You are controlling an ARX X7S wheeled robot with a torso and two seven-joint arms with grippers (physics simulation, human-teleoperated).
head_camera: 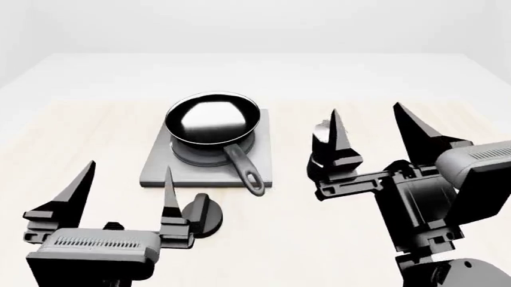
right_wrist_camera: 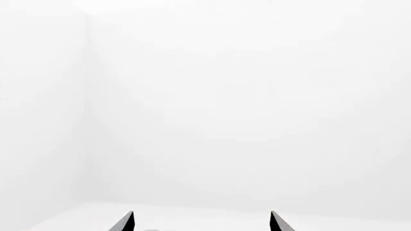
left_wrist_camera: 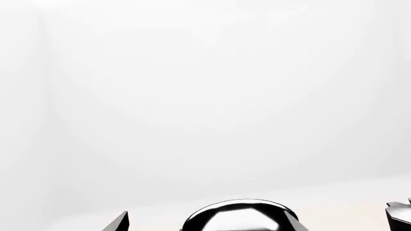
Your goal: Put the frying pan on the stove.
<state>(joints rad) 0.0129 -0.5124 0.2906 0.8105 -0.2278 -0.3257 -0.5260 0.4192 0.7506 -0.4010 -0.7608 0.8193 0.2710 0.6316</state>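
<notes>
The frying pan [head_camera: 212, 118], round and black with a glossy inside, sits on the burner rings of the stove [head_camera: 160, 170], a flat dark grey square plate. Its long handle [head_camera: 246, 170] points toward me and reaches the plate's near edge. My left gripper [head_camera: 128, 167] is open and empty, low at the near left, short of the stove. The left wrist view shows the pan's rim [left_wrist_camera: 239, 206] between its fingertips [left_wrist_camera: 119, 222]. My right gripper [head_camera: 365, 109] is open and empty, raised to the right of the stove. Its wrist view shows only its fingertips [right_wrist_camera: 126, 222] and white wall.
A small round black knob [head_camera: 201, 215] lies on the light wooden table [head_camera: 319, 239] just right of my left gripper. A black-and-silver moka pot [head_camera: 322, 128] stands partly hidden behind my right gripper's left finger; its edge shows in the left wrist view [left_wrist_camera: 399, 214].
</notes>
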